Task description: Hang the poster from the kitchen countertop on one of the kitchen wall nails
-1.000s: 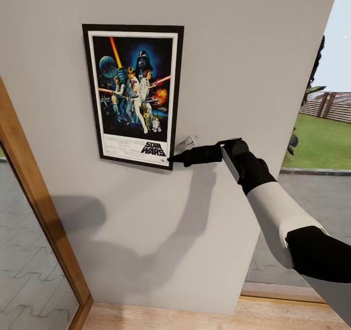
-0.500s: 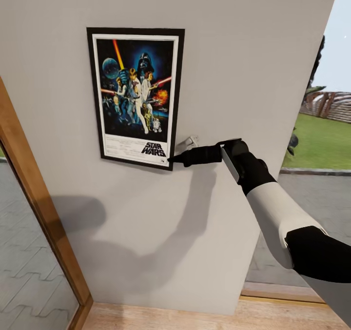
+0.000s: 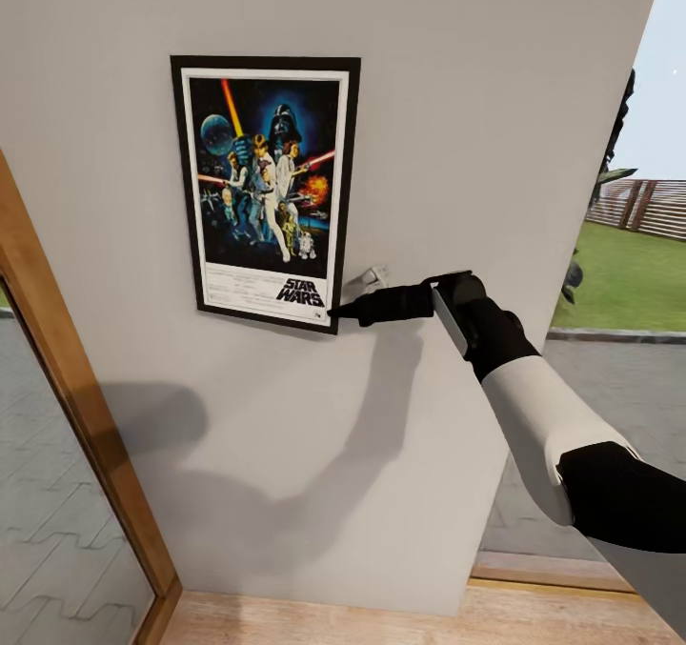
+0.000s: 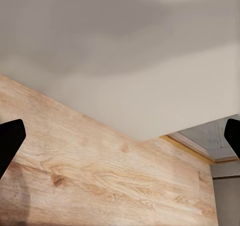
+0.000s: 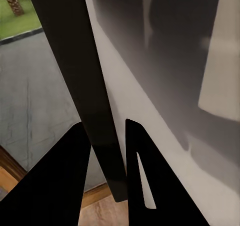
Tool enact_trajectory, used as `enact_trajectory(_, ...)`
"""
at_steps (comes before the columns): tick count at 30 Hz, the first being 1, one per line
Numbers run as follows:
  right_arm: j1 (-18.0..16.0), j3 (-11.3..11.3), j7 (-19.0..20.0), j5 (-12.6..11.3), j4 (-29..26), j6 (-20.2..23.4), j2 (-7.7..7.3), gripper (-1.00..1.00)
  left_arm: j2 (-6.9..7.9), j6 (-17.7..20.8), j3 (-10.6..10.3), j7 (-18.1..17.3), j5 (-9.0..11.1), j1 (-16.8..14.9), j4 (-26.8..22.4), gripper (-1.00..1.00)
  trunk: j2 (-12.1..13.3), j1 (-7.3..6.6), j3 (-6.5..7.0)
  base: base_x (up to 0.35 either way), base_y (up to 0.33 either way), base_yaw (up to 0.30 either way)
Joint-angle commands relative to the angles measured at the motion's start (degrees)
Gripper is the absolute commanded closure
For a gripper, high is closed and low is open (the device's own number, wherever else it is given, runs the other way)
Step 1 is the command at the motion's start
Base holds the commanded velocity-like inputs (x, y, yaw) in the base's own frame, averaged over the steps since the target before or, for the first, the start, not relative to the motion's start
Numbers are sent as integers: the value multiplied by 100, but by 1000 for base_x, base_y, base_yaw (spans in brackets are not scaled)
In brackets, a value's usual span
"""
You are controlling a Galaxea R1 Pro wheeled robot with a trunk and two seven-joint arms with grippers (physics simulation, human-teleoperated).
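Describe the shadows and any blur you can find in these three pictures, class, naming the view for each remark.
Head view: sharp, with the right arm's soft shadow on the wall below the poster, whose lower corner the right gripper pinches. Right wrist view: the frame edge between the fingers is close and sharp. Left wrist view: faint shading on the wall above the wooden floor.

Legible text: the words "STAR WARS", in slanted black block capitals stacked on two lines, stand at the lower right of the upright rectangular film poster (image 3: 266,191) with thin black frame, white border and colourful figures on dark blue, seen in the head view. Left of this logo, on the same white strip, run several lines of fine credit print, too small to read. No other lettering, number or sign is legible.
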Motion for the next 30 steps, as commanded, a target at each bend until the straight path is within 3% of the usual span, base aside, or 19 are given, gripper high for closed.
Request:
enact_trajectory(1, -4, 6, -10, -43, 0, 48, -1, 100, 0, -29, 45, -15, -43, -3, 6, -100, -7, 3, -6, 0, 0, 0)
enact_trajectory(4, -4, 6, 9, -7, 2, 102, 1, 100, 8, -29, 45, -15, -46, -3, 7, -100, -7, 3, -6, 0, 0, 0)
enact_trajectory(5, -4, 1084, 525, -345, -189, -16, -62, 100, 16, -29, 45, -15, -48, -3, 9, -100, -7, 3, -6, 0, 0, 0)
enact_trajectory(6, -4, 1051, 493, -334, -177, -40, 0, 100, 21, -29, 45, -15, -49, -3, 10, -100, -7, 3, -6, 0, 0, 0)
enact_trajectory(13, -4, 1139, 273, -515, -126, -63, 0, 100, 33, -29, 45, -15, -51, -3, 12, -100, -7, 3, -6, 0, 0, 0)
enact_trajectory(14, -4, 6, 20, 12, 1, 277, 0, 100, 34, -29, 45, -15, -51, -3, 12, -100, -7, 3, -6, 0, 0, 0)
enact_trajectory(16, -4, 6, 21, 13, 1, 283, 0, 100, 33, -29, 45, -15, -51, -3, 12, -100, -7, 3, -6, 0, 0, 0)
enact_trajectory(17, -4, 6, 21, 13, 1, 284, 0, -100, 34, -29, 45, -15, -51, -3, 12, -100, -7, 3, -6, 0, 0, 0)
enact_trajectory(30, -4, -4, 21, -2, -15, 287, 0, -100, 37, -29, 45, -15, -51, -3, 12, -100, -7, 3, -6, 0, 0, 0)
